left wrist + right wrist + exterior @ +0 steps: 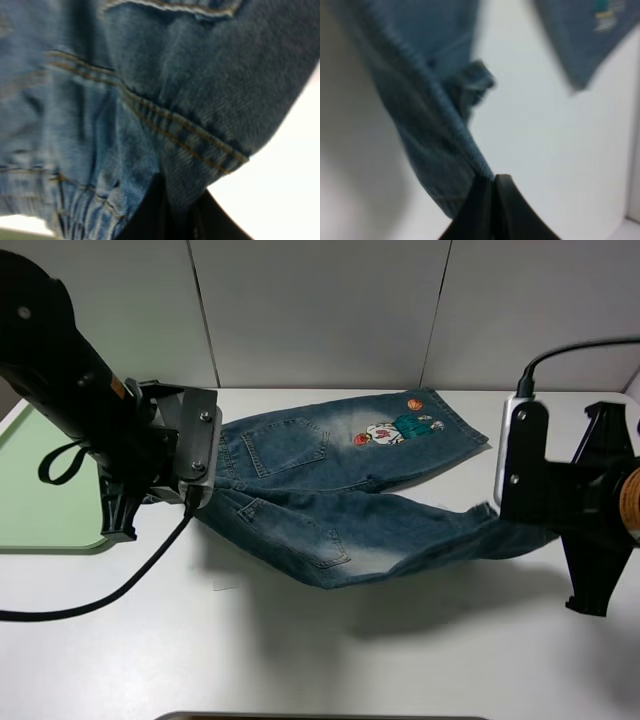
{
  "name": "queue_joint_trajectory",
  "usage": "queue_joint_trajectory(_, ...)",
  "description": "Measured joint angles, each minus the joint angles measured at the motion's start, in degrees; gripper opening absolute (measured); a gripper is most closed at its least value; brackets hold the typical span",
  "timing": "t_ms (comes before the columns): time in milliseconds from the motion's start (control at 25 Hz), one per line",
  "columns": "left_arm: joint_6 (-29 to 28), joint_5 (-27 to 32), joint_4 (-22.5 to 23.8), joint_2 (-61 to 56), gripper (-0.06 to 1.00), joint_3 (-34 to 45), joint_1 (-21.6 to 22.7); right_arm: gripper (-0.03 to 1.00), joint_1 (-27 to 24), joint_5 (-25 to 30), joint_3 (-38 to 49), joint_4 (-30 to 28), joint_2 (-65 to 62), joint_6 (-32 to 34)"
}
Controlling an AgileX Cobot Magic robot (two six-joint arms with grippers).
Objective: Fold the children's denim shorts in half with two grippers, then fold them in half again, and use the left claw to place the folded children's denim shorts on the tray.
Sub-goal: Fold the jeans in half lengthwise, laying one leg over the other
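Observation:
The children's denim shorts [330,495] lie spread on the white table, the far leg with the cartoon patch [392,432] flat, the near leg lifted off the table. My left gripper [192,498] is shut on the waistband end of the near side; denim fills the left wrist view [165,100]. My right gripper [500,515] is shut on the near leg's hem and holds it raised; the right wrist view shows that hem [440,145] pinched between the closed fingers [492,200]. The pale green tray [40,480] sits at the far left, partly behind the left arm.
A white wall panel stands behind the table. A black cable [120,590] from the left arm trails over the table's left front. The shorts cast a shadow [400,610] on the table below the lifted leg.

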Motion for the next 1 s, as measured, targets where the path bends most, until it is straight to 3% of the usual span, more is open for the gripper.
queue_joint_trajectory(360,-2.08,-0.47,3.25,-1.32,0.02,-0.24,0.0,-0.03,0.0,0.17,-2.88,-9.88,-2.11,12.77)
queue_joint_trajectory(560,-13.69,-3.64,11.51,-1.32,0.02,-0.24,0.0,-0.03,-0.28,0.16,-2.88,-15.33,-2.11,16.21)
queue_joint_trajectory(760,-26.87,-4.32,19.95,-1.32,0.02,-0.24,0.0,-0.03,-6.59,-0.67,-2.89,-19.1,-0.59,18.12)
queue_joint_trajectory(1000,-33.97,-6.64,21.33,-1.32,0.02,-0.3,1.6,-0.03,-15.36,-5.87,-3.06,-19.5,4.81,18.54)
